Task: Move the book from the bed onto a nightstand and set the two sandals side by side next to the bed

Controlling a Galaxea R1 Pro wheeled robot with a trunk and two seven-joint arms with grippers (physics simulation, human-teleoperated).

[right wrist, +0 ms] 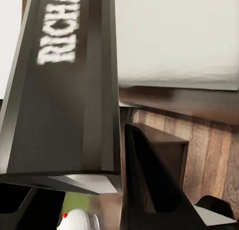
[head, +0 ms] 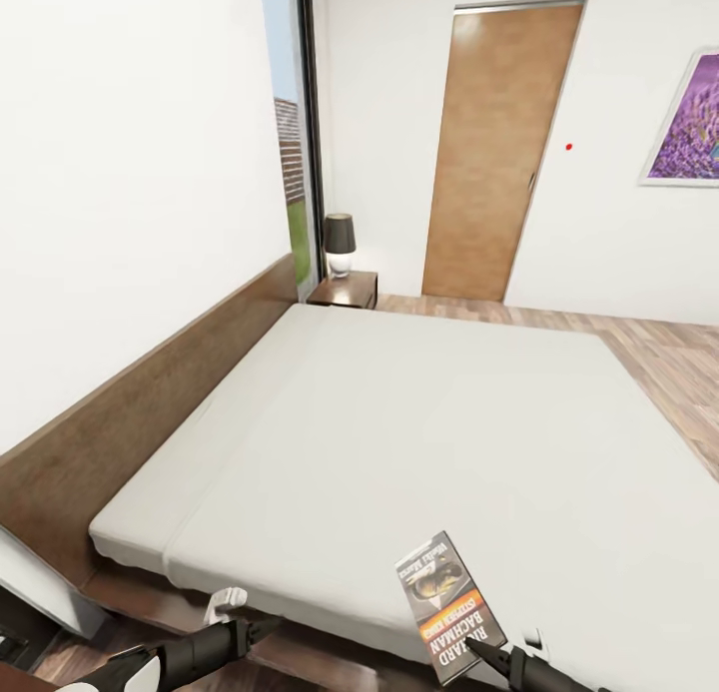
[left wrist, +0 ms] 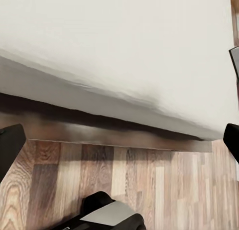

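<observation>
Near the bed, a smooth off-white mattress on a dark wood platform, the left end effector hangs open and empty. Right of it, the right end effector pinches the thin glossy book, lifted above the bed's near edge.

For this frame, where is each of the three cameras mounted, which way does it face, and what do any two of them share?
Head view: on the robot's head, looking down over the bed toward the nightstand; both forearms show, right gripper at the book.
Left wrist view: on the left arm, facing the mattress edge and floor; two dark fingertips show.
Right wrist view: on the right arm, close against the book; a finger shows.
Shared: head and right wrist both show the book.
</observation>
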